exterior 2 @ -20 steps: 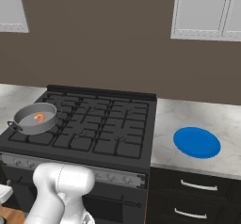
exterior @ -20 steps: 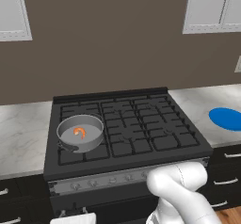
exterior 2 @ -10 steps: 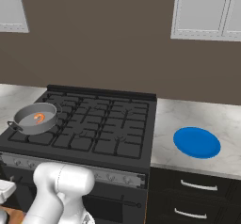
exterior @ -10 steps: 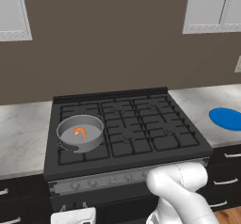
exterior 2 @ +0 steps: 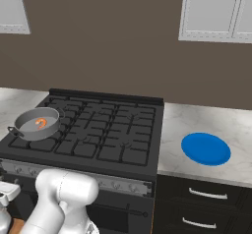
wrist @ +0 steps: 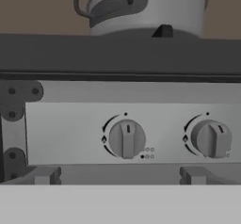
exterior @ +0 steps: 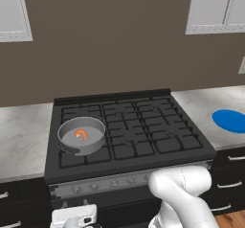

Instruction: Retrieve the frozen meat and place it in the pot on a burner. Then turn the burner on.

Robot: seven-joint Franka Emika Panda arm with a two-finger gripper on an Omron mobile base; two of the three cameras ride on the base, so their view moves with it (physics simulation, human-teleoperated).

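Across the left base view, the black gas range [exterior: 129,131] spans the middle, its cast-iron grates matte and gridded, set between pale marbled counters [exterior: 21,136]. The pot [exterior: 82,135], shallow, round, grey metal with straight sides, sits on the front-left burner [exterior: 81,148], a short dark handle at its near-left rim. Inside lies the frozen meat [exterior: 81,135], a tiny orange curled piece near the pot's middle. A flat blue round plate [exterior: 230,120] rests on the right counter, well apart from the range. The arm's white, smooth, rounded link rises at lower right; the gripper [exterior: 74,218] shows as a white block low at the bottom edge, below the range's front panel and below the pot; whether its fingers are spread or closed cannot be told. From the right base view, the pot [exterior 2: 38,124] sits at the range's front-left corner with the orange meat [exterior 2: 41,124] inside, the blue plate [exterior 2: 205,148] on the marbled counter to the right, dark drawers with pale handles beneath. The hand view looks level at the brushed grey control panel [wrist: 66,124]: two round metal knobs, one [wrist: 126,139] centred and one [wrist: 214,139] to its right, each with a raised bar standing near upright. Above the black range edge the pot's [wrist: 150,6] grey wall and looped handle show; the finger tips cannot be made out.
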